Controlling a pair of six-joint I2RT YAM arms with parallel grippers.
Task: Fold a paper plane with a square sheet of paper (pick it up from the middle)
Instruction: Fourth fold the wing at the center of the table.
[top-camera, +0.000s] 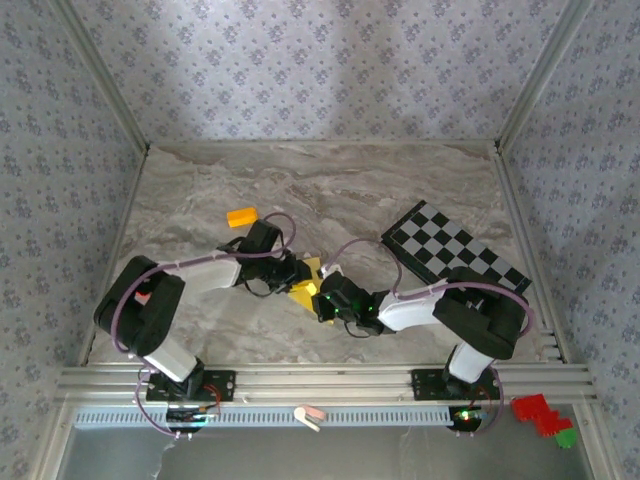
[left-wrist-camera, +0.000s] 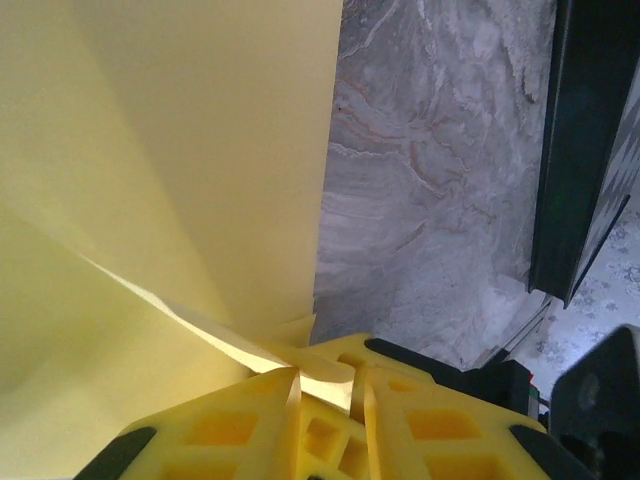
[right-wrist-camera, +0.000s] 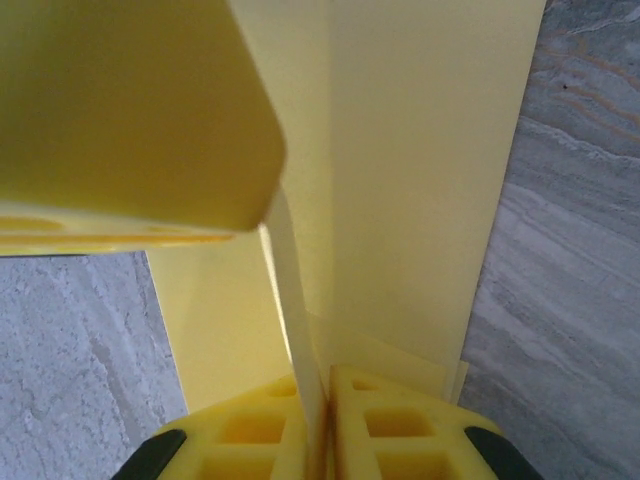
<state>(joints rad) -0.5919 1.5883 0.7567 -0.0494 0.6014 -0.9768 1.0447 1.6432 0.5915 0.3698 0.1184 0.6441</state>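
Note:
The square sheet of paper (top-camera: 309, 279) is pale yellow and partly folded, lying on the table under my two grippers. My right gripper (top-camera: 327, 296) is shut on it: in the right wrist view its yellow fingers (right-wrist-camera: 325, 392) pinch an upright fold, and the sheet (right-wrist-camera: 420, 180) spreads beyond them. My left gripper (top-camera: 294, 272) meets the sheet from the other side. Its jaws (left-wrist-camera: 328, 385) stand narrowly apart, with a creased flap of the paper (left-wrist-camera: 200, 150) lying in the gap, not pinched. One finger (right-wrist-camera: 130, 110) of the left gripper shows in the right wrist view, over the sheet.
A small orange block (top-camera: 242, 216) lies behind the left arm. A black-and-white checkered board (top-camera: 455, 255) lies at the right, its dark edge (left-wrist-camera: 585, 150) close to the right arm. Red and green pieces (top-camera: 540, 415) sit off the table, front right.

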